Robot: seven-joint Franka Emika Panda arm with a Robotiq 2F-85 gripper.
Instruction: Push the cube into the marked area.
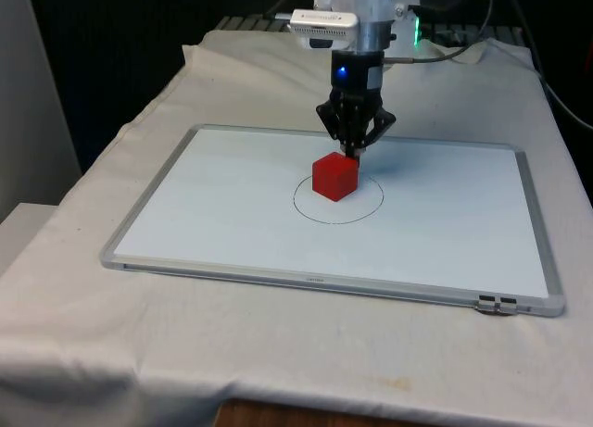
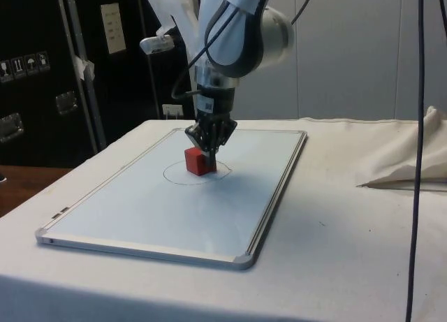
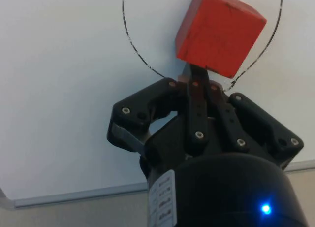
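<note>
The hand point(image 1: 353, 150), fingers closed together and gripping nothing, is pressing the red cube's point(image 1: 334, 176) rear face as a pusher; the cube is sitting inside the drawn circle point(image 1: 371, 208).

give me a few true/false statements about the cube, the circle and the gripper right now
1. The red cube sits inside the drawn circle. True.
2. The gripper holds the cube lifted off the whiteboard. False: the cube rests on the board, and the shut fingertips press against its far side.
3. The circle is drawn on a whiteboard with a silver frame. True.
4. The cube is blue. False: it is red.
5. The gripper's fingers are spread wide around the cube. False: the wrist view shows them closed together behind the cube.
</note>
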